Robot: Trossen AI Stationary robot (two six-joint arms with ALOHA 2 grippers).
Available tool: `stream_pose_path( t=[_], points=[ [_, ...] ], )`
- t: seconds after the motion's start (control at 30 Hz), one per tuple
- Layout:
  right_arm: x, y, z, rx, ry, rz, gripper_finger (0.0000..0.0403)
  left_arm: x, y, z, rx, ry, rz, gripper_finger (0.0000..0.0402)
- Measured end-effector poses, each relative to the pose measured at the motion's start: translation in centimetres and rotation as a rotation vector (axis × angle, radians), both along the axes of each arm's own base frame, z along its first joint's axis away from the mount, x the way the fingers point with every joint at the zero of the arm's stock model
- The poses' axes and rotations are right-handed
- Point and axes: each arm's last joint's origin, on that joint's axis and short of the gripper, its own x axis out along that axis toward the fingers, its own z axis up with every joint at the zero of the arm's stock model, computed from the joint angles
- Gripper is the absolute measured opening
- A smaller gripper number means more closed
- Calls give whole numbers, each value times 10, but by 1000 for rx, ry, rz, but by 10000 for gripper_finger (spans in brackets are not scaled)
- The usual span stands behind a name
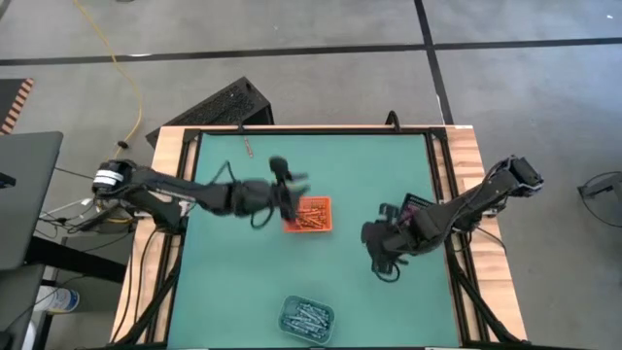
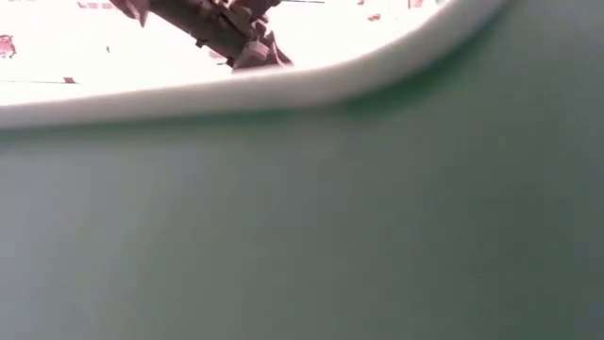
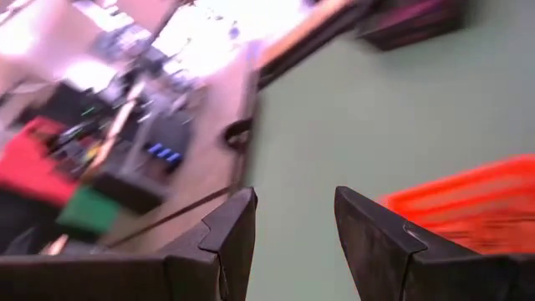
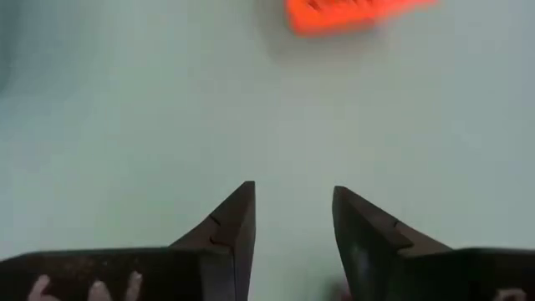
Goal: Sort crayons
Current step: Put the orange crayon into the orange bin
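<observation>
Orange tray (image 1: 309,215) of crayons (image 1: 312,212) as landmark: left end effector (image 1: 289,191) just beside, parted, empty; right end effector (image 1: 382,255) well apart, parted, empty; both seemingly between picks.

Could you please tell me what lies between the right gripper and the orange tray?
Nothing: in the high view only bare green mat separates the right gripper from the orange tray.

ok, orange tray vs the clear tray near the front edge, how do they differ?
Colour: the orange tray is opaque bright orange; the clear tray is see-through with a bluish-grey look.
Place: the orange tray sits mid-table, right beside the left gripper; the clear tray sits alone at the table's front edge, with no arm near it.
Contents: the orange tray holds orange-red crayons; the clear tray holds blue-grey ones.
Shared: both are small, lie flat on the green mat and hold crayons.
</observation>
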Motion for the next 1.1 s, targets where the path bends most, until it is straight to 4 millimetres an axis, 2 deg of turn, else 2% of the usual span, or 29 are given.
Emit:
stream_pose_path(
  t=[0.17,0.3,0.43,0.6,0.83,1.1],
  points=[
    [11,21,-4,61,-185,118,150,-19,62,26,12,-80,203,153],
    [13,33,-12,93,-274,175,150,-38,108,37,-9,-129,374,153],
    [10,40,-23,114,-313,200,150,-58,151,33,-43,-122,537,153],
    [7,46,-35,131,-338,220,150,-82,197,13,-147,-66,707,153],
    [9,52,-50,118,-336,223,150,-107,233,-20,-260,60,890,153],
    [15,56,-69,84,-274,231,150,-121,253,-53,-573,-5,1095,153]
  ],
)
